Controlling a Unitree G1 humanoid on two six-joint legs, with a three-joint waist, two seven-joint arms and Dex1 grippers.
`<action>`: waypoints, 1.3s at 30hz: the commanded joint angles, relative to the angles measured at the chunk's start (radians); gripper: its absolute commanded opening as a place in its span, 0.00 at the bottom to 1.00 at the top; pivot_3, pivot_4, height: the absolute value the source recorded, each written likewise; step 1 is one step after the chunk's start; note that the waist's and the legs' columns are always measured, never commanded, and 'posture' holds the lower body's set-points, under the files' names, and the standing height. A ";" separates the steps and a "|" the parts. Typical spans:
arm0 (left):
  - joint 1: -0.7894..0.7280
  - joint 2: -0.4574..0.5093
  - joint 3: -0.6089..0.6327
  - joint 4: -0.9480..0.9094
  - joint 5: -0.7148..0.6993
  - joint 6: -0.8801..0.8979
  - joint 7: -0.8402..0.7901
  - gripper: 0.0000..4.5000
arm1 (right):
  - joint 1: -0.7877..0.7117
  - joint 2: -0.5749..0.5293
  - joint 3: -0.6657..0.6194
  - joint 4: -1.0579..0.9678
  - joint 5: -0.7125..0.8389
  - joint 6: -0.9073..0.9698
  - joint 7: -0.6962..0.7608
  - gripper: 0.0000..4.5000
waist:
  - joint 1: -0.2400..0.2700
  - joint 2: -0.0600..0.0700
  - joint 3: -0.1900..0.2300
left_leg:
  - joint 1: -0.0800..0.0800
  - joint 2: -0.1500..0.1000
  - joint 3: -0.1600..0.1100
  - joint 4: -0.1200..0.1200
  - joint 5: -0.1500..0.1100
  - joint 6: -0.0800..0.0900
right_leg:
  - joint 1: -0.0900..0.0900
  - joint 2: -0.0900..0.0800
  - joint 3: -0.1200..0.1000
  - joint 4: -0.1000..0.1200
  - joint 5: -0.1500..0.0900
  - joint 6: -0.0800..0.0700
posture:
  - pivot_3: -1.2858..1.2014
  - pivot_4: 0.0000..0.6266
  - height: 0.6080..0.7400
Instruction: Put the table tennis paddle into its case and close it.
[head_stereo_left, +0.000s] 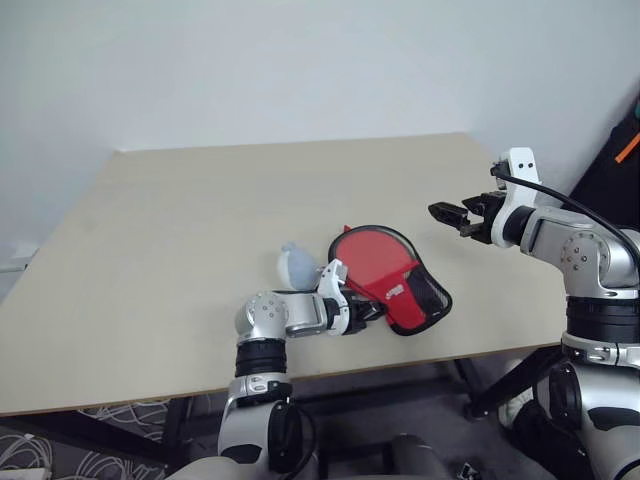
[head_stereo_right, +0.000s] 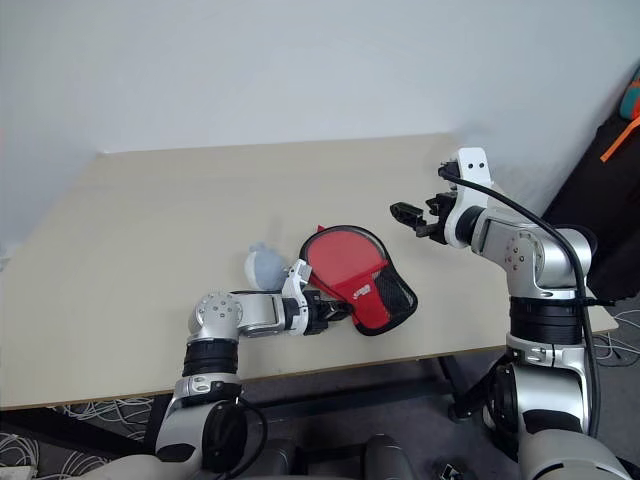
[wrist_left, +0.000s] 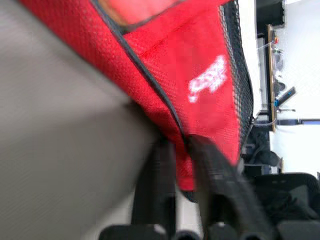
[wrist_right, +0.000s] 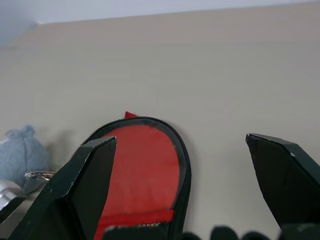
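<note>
**A:** So what's the left gripper (head_stereo_left: 362, 312) up to? Looks clenched on the near edge of the case (head_stereo_left: 392, 277), right by its red mesh side.

**B:** Yep, pinching it. There's a small white logo (wrist_left: 207, 84) on the red fabric, too blurry to read.

**A:** And the right gripper (head_stereo_left: 452, 217)?

**B:** Spread wide, grasping nothing, hovering above the surface (head_stereo_left: 200, 220) just past the case.

**A:** Paddle?

**B:** Its red face (wrist_right: 140, 170) shows inside the case. A small blue-grey plush thing (head_stereo_left: 297, 265) sits beside it.

Beige table (head_stereo_left: 200, 250), white wall (head_stereo_left: 300, 60) (plain)
</note>
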 joint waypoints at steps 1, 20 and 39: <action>0.021 0.001 -0.025 0.007 0.020 0.037 0.002 0.00 | -0.025 0.001 -0.018 -0.042 0.015 -0.003 -0.009 1.00 | 0.000 0.000 0.000 | 0.000 0.000 0.000 0.000 0.000 0.000 | 0.000 0.000 0.000 0.000 0.000 0.000 | 0.52 0.00 1.00; 0.180 0.268 -0.241 -0.321 -0.487 0.183 0.037 0.00 | -0.001 0.032 -0.002 -0.061 0.023 0.006 -0.012 1.00 | -0.002 0.000 0.000 | -0.001 0.002 0.000 -0.002 0.000 0.000 | -0.004 0.000 0.000 0.001 0.000 0.000 | 0.52 0.00 1.00; 0.321 0.590 -0.378 -0.431 -0.848 0.163 0.162 0.00 | -0.014 0.033 0.026 -0.041 0.023 0.000 -0.001 1.00 | -0.002 0.001 0.000 | -0.001 0.002 0.000 -0.002 0.000 -0.001 | -0.004 0.000 0.000 0.001 -0.002 -0.003 | 0.52 0.00 1.00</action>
